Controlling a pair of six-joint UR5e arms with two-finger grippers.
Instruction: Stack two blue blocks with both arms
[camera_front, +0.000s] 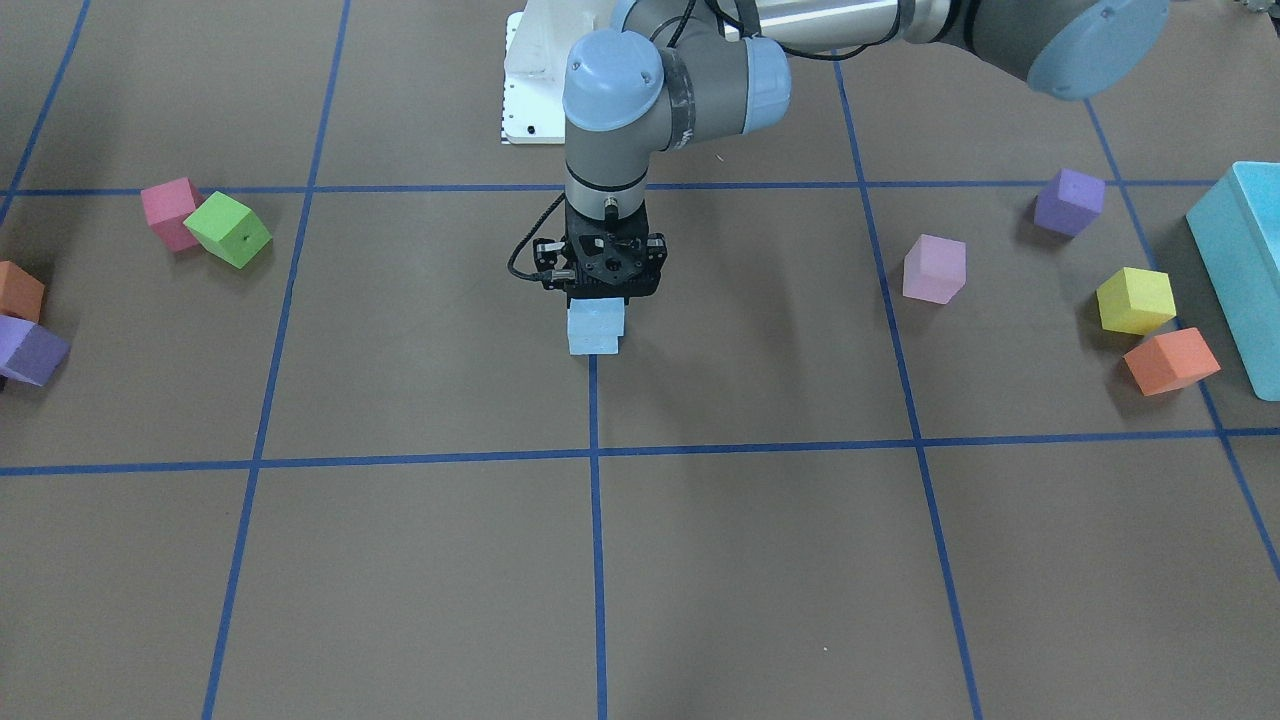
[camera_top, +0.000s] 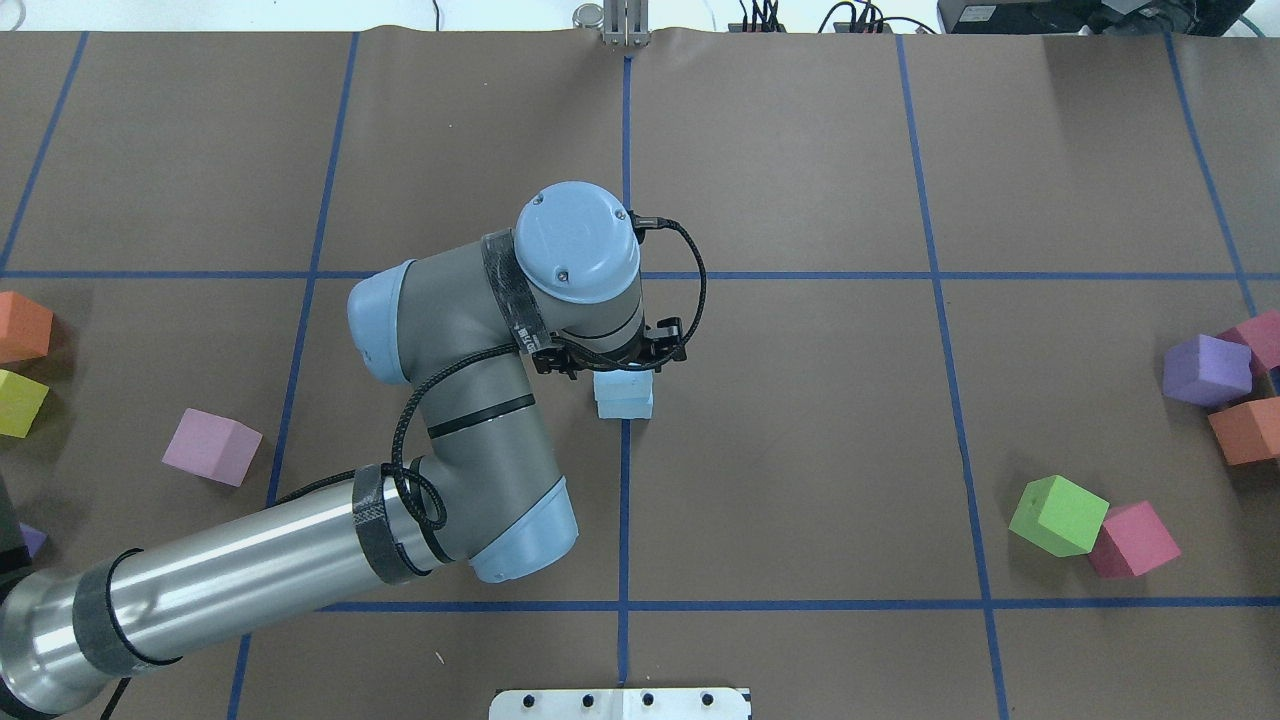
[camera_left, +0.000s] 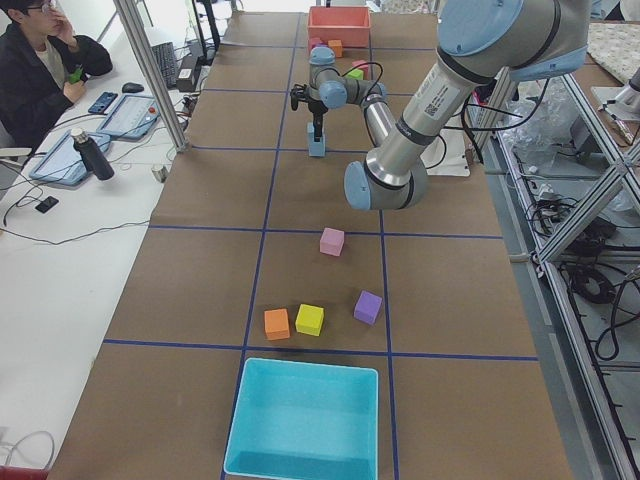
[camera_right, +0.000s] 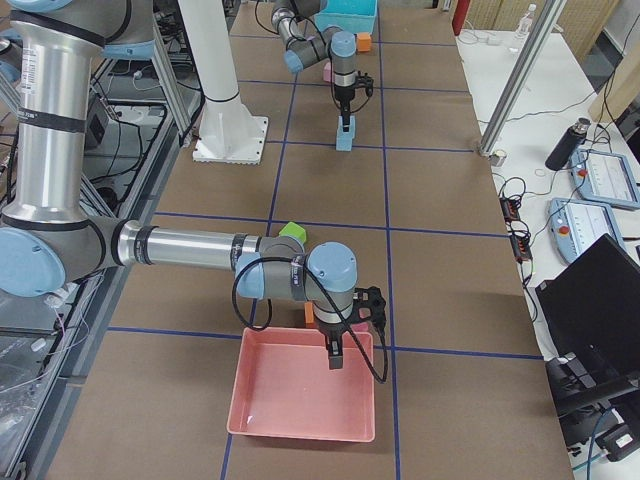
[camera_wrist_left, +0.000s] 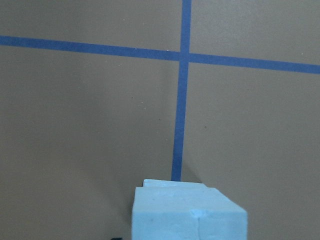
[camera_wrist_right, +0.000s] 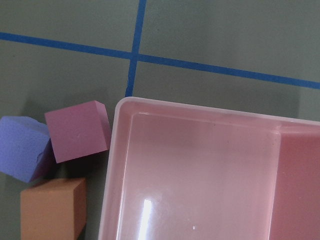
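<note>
Two pale blue blocks stand stacked on the blue centre tape line, the upper one (camera_front: 597, 318) on the lower one (camera_front: 594, 345); the overhead view shows the upper (camera_top: 623, 384) and the lower (camera_top: 626, 406). My left gripper (camera_front: 600, 296) points straight down onto the stack and is opening around the upper block, which fills the bottom of the left wrist view (camera_wrist_left: 187, 212). Its fingers show in the left view. My right gripper (camera_right: 335, 358) hangs over a pink tray (camera_right: 300, 395) far off to the side. I cannot tell whether it is open or shut.
On the left arm's side lie a pink cube (camera_front: 934, 268), a purple cube (camera_front: 1068, 200), a yellow cube (camera_front: 1134, 300), an orange cube (camera_front: 1170, 360) and the large teal tray (camera_front: 1245, 260). Green (camera_front: 228, 230) and red-pink (camera_front: 170, 213) cubes lie on the other side.
</note>
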